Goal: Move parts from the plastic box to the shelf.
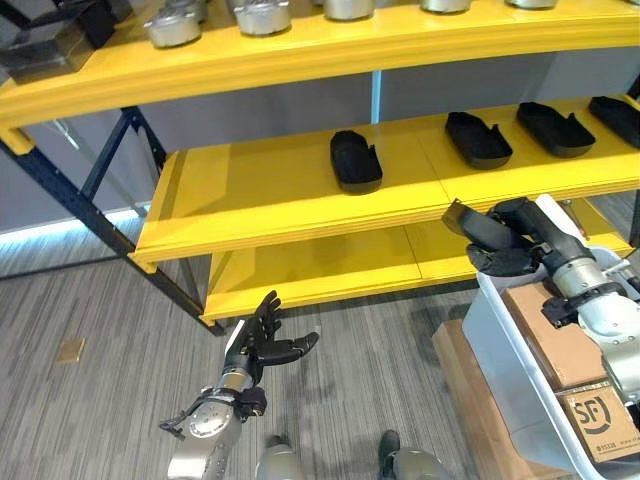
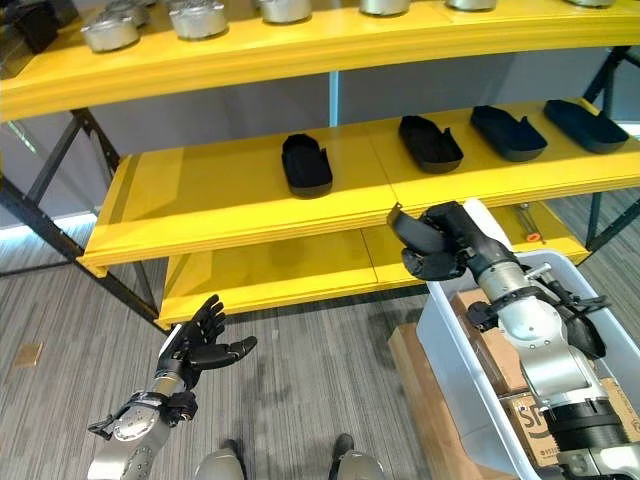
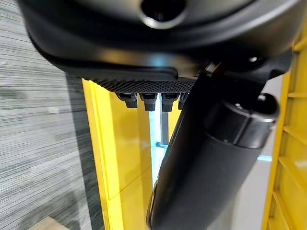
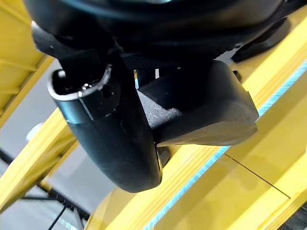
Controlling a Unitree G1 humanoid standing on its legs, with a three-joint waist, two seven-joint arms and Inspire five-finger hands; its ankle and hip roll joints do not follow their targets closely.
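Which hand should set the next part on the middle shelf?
The right hand. It already grips a black part and is raised by the middle shelf edge, above the plastic box. The left hand is open, holds nothing, and sits low over the floor.

Silver round metal canisters (image 1: 262, 16) stood in a row along the top tier. Brown cardboard boxes (image 1: 560, 345) lay at the right, with a wooden pallet (image 1: 478, 400) on the grey striped floor (image 1: 100, 320) beside them.
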